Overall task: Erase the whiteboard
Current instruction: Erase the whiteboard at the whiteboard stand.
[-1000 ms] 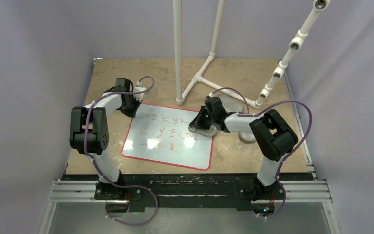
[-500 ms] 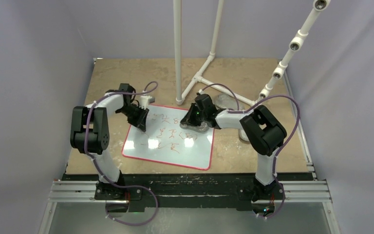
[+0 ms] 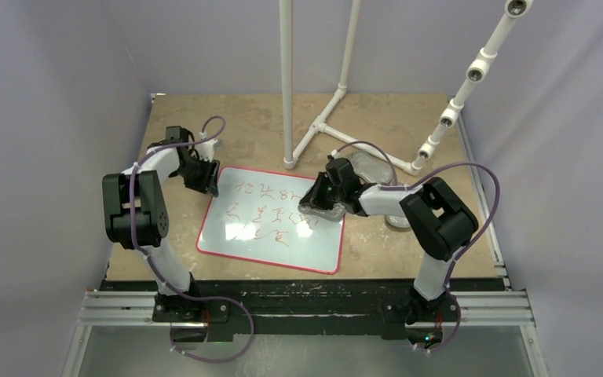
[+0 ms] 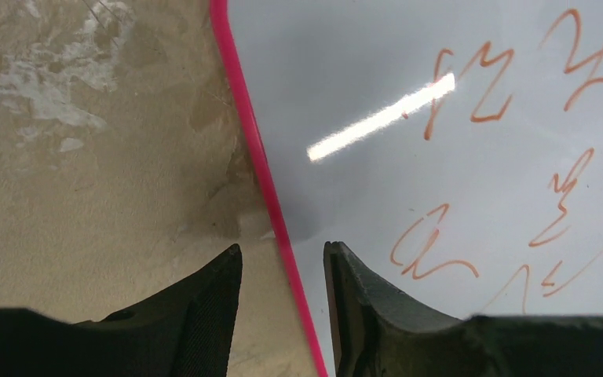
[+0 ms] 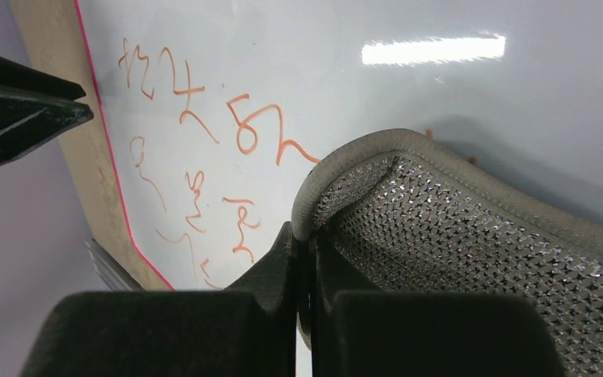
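Erasing barely begun: red scribbles (image 3: 271,214) cover whiteboard (image 3: 314,247).
Right gripper (image 5: 306,236) clamps mesh pad (image 5: 471,236) at board's edge; left gripper (image 4: 283,263) parted astride rim (image 4: 261,177).

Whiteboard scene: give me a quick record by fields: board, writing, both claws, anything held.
board: glossy white red-rimmed whiteboard, flat on tan table
writing: red scribbles, unerased
left claw: open, jaws straddling the board's left rim
right claw: shut on silvery-grey mesh pad
pad position: at the board's far right corner; contact unclear
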### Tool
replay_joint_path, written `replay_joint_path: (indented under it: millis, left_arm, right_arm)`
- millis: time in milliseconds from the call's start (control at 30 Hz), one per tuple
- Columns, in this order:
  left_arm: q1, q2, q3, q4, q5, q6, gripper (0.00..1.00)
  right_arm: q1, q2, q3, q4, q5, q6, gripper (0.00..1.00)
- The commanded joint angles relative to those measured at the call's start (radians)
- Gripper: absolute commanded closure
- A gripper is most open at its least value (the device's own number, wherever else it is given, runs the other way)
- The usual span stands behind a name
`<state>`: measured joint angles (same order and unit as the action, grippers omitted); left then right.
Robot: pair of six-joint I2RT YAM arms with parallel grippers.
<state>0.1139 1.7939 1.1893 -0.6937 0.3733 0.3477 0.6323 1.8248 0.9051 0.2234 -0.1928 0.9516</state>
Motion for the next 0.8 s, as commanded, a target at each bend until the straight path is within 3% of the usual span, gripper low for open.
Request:
replay_joint_path:
  millis: [0, 67, 167, 400, 567, 767]
  left_arm:
    - [-0.003, 0.051, 0.015, 0.079, -0.053, -0.069, 0.53]
    - [-0.003, 0.066, 0.014, 0.084, -0.066, -0.075, 0.54]
    - [-0.005, 0.083, 0.019, 0.077, -0.08, -0.065, 0.63]
    - [-0.082, 0.115, -0.003, -0.011, -0.017, 0.019, 0.94]
    - [-0.106, 0.198, 0.022, -0.114, 0.081, 0.089, 0.98]
    - [-0.149, 0.165, -0.009, -0.131, 0.106, 0.141, 1.0]
  right_arm:
    - [-0.007, -0.081, -0.062, -0.015, 0.04, -0.025, 1.0]
    - [-0.007, -0.1, -0.078, -0.015, 0.042, -0.031, 1.0]
    - [-0.007, -0.116, -0.092, -0.008, 0.038, -0.036, 1.0]
    - [-0.006, -0.085, -0.086, 0.018, 0.04, -0.038, 1.0]
    - [0.016, -0.002, -0.012, 0.062, 0.038, 0.013, 1.0]
    - [0.11, 0.173, 0.203, 0.048, 0.039, 0.047, 1.0]
